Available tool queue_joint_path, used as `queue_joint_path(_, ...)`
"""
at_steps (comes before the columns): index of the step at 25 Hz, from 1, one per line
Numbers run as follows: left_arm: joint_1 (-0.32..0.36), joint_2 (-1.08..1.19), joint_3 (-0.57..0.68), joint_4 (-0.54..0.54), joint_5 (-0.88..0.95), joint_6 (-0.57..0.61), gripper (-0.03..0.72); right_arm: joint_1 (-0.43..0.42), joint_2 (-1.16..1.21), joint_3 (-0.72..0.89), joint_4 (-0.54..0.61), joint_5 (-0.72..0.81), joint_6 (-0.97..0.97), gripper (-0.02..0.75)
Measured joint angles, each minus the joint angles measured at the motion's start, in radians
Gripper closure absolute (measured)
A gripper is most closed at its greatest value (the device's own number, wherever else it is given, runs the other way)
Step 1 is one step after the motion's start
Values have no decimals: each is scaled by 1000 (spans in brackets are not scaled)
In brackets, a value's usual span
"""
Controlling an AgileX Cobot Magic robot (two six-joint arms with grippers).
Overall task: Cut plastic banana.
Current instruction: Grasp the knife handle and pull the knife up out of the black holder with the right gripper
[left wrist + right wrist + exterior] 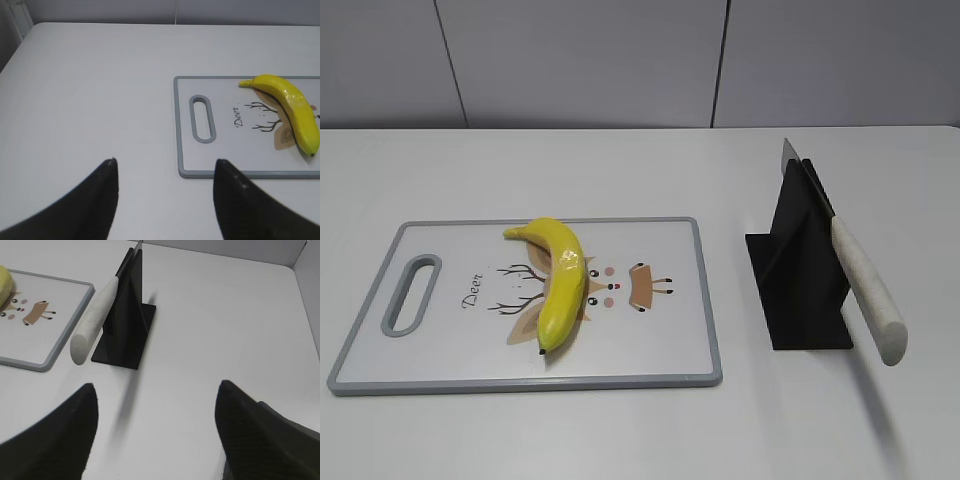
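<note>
banana lay far-to-near on board | knife in stand, right | right claw nearer knife, apart | left claw apart

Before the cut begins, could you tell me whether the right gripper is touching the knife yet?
Apart. The right wrist view shows bare table between the right gripper and the knife in its stand.

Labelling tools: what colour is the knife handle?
Speckled off-white knife handle; clearest in the exterior view.
</note>
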Motion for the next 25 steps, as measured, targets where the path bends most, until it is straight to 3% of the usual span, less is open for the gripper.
queue_joint_path(11,0,0,0,-1,0,0,110,0,63,-48,-5,44,126,183)
queue_joint_path(25,0,0,0,-1,0,0,112,0,431,-273,5,254,149,184)
